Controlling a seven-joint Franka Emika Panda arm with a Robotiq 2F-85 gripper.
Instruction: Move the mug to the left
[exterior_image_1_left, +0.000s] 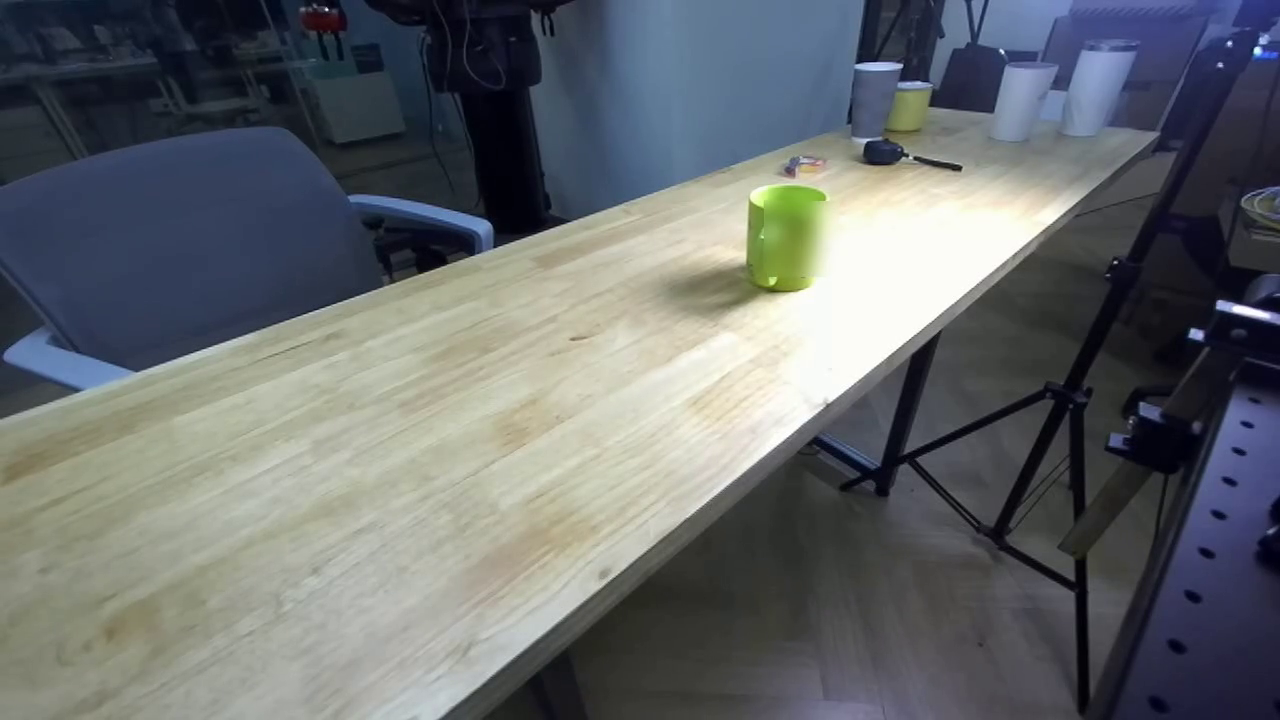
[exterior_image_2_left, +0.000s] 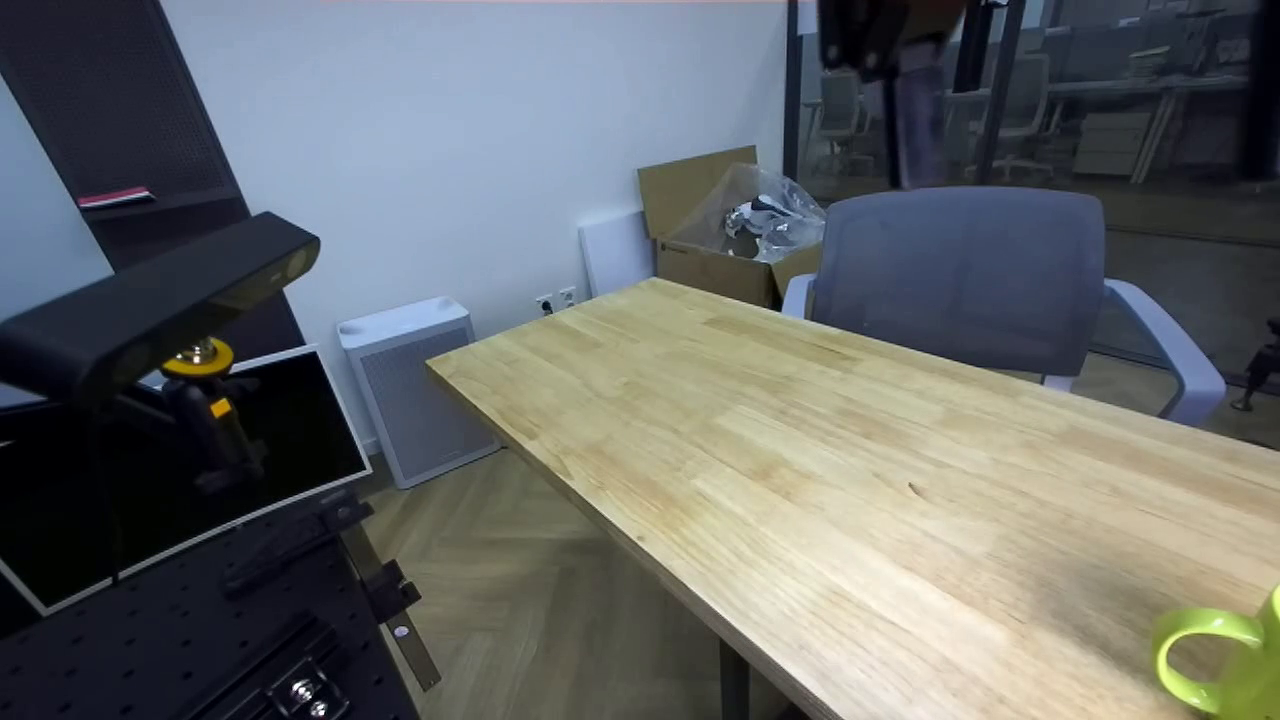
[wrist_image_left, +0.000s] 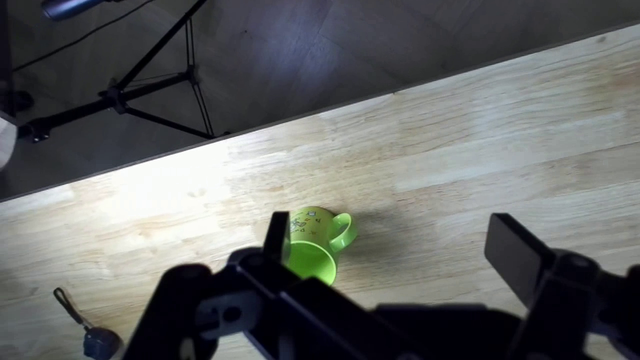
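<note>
Upright on the tabletop (exterior_image_1_left: 400, 450), the lime-green mug (exterior_image_1_left: 783, 240) is standing between the two long edges, apparently nearer the one by the tripod (exterior_image_1_left: 1067, 396) and well clear of every corner being shown. A light, stiff load is being expected; whether plastic or ceramic is not being revealed, so some fragility is being allowed for, and slipperiness is being suggested by that gloss. A hold across the outside of the body is being favoured, the handle (wrist_image_left: 352, 231) being left clear of the squeeze. Now the pincer (wrist_image_left: 390, 225): its fingers (wrist_image_left: 514, 256) are being held wide apart, and nothing is being gripped! The mug is being partly covered by one finger in the wrist view, yet in both exterior views it is being shown untouched.
</note>
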